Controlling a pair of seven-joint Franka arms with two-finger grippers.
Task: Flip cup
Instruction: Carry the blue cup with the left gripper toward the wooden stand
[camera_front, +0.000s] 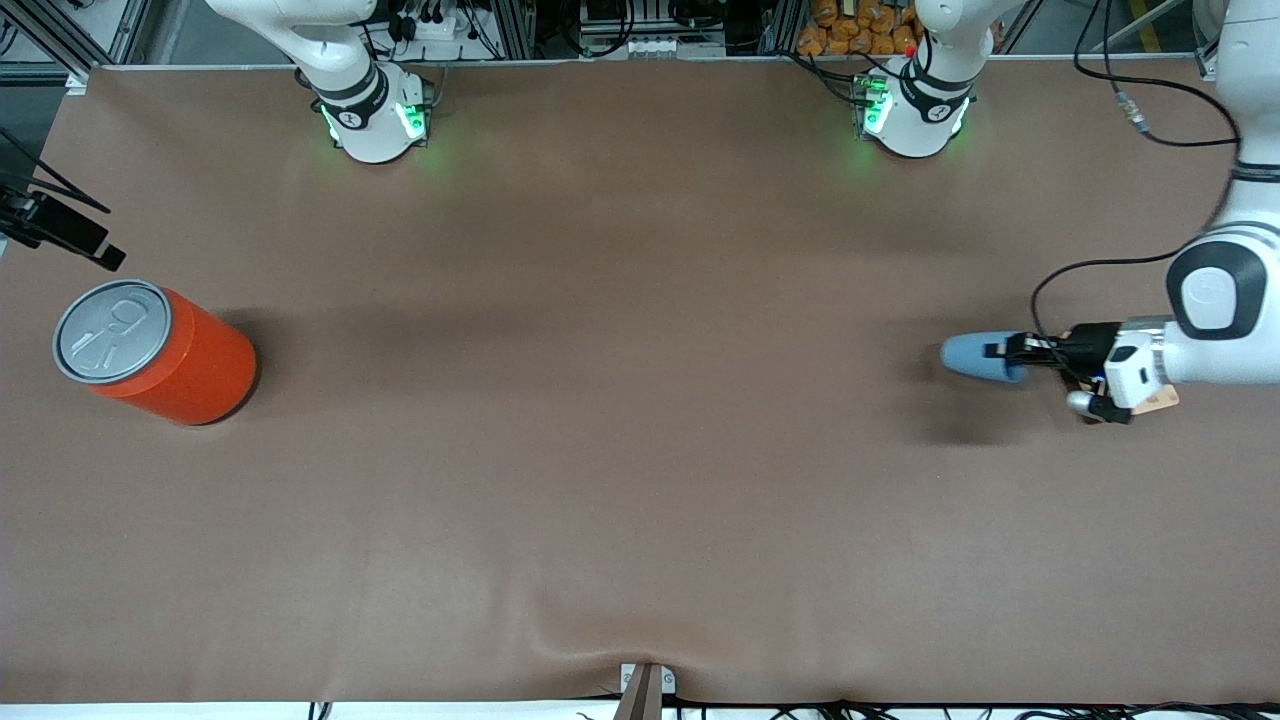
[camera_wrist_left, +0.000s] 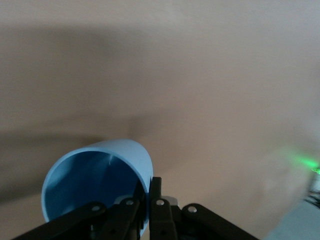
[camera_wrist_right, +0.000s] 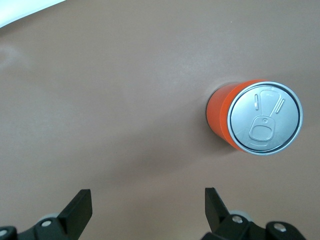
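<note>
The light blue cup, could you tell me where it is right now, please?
In the front view, the light blue cup hangs on its side over the table toward the left arm's end, its rim pinched in the left hand, apart from the orange can.

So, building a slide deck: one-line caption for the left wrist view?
Left gripper fingers pinch the rim of the small light blue plastic cup above the brown table.

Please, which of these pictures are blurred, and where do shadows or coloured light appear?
Front view: sharp, with the cup held sideways by the left pincer above a soft dark shadow; left wrist view: table streaked and blurred, a green glow at one edge; right wrist view: clear, the open right pincer over bare table, dull sheen on the can.
</note>
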